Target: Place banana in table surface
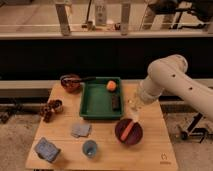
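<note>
Wooden table (150, 147) bearing green tray (96, 106), red bowl (120, 135), blue cup (90, 148); hand (134, 109) above.

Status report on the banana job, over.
Gripper above far rim of dark red bowl. No banana seen hanging from it or on table surface. Carrot stick in bowl below.

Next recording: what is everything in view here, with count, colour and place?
table surface: one, light-brown wood, lower frame
tray: one, green, table centre
round fruit: one, orange, tray's back right corner
block: one, dark, tray's right side
red bowl: one, dark red, in front of the tray's right corner
carrot stick: one, orange, in the red bowl
dark bowl: one, brownish, left of the tray
cluster: brown, left edge
cloth: one, grey, front of the tray
cup: one, blue, front
pack: one, blue-grey, front left
banana: none in view
arm: one, white, from the right
gripper: one, above the red bowl's back rim
</note>
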Available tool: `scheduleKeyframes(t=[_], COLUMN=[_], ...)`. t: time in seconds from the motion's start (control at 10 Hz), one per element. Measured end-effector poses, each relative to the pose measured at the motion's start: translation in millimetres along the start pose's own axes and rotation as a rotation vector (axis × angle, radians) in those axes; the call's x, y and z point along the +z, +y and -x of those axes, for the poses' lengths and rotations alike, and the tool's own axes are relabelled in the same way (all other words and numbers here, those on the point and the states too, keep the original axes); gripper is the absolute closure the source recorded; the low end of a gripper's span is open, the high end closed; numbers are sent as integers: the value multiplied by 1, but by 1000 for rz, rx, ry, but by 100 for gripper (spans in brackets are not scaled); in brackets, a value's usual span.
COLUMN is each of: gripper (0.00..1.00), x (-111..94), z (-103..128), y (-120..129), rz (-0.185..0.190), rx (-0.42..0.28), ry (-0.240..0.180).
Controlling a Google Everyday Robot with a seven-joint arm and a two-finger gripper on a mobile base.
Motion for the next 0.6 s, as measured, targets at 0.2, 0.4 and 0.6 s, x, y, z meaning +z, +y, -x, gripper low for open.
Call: scheduleKeyframes(t=[0.2,0.4,0.6], gripper=[100,100,100], x=[-3,-3,5], z=[-29,-55,-85], y=[-6,-8,-1], rz=[-38,-70,-88], rx=[-63,-123,-166], ry=[-10,-14,-17])
